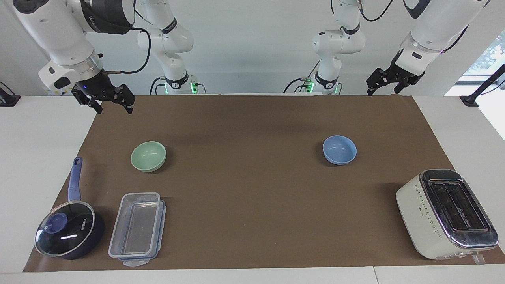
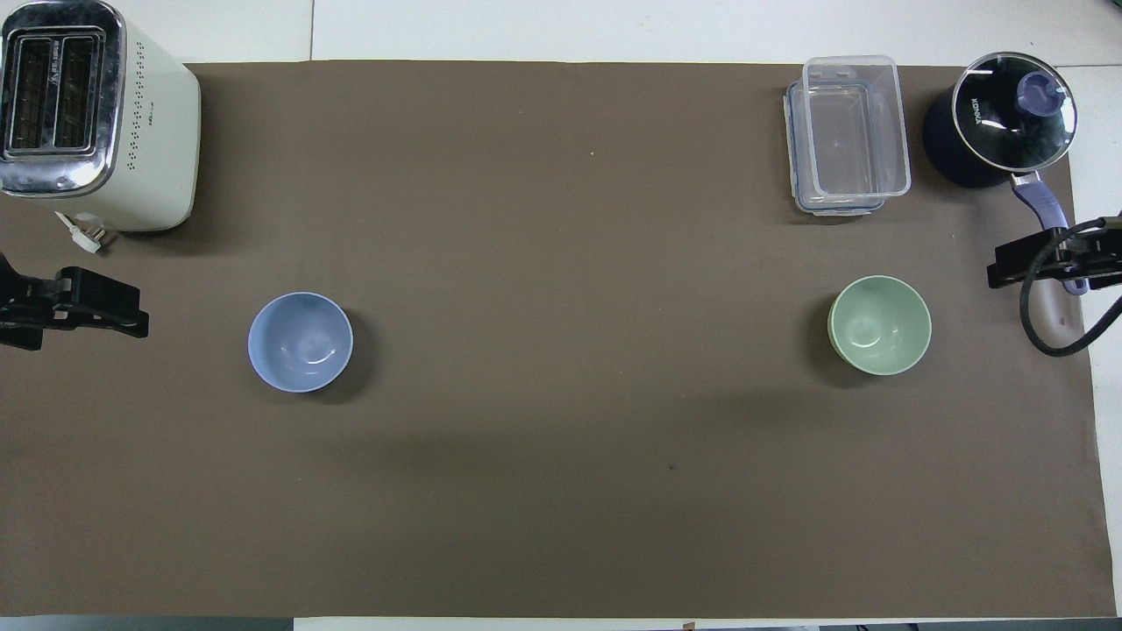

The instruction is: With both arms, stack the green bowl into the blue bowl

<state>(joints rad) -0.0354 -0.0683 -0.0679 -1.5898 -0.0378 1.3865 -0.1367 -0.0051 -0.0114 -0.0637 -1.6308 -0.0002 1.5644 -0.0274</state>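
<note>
The green bowl [image 1: 148, 156] [image 2: 879, 325] stands upright and empty on the brown mat, toward the right arm's end of the table. The blue bowl [image 1: 339, 150] [image 2: 300, 342] stands upright and empty toward the left arm's end, about as near to the robots as the green bowl. My right gripper [image 1: 113, 107] [image 2: 999, 267] is open and empty, raised over the mat's edge at its own end, apart from the green bowl. My left gripper [image 1: 382, 91] [image 2: 131, 314] is open and empty, raised over the mat's edge at its own end, apart from the blue bowl.
A cream toaster [image 1: 446, 213] [image 2: 88, 114] lies farther from the robots than the blue bowl. A clear rectangular container [image 1: 138, 228] [image 2: 846, 131] and a dark blue lidded saucepan [image 1: 69, 230] [image 2: 999, 118] stand farther out than the green bowl.
</note>
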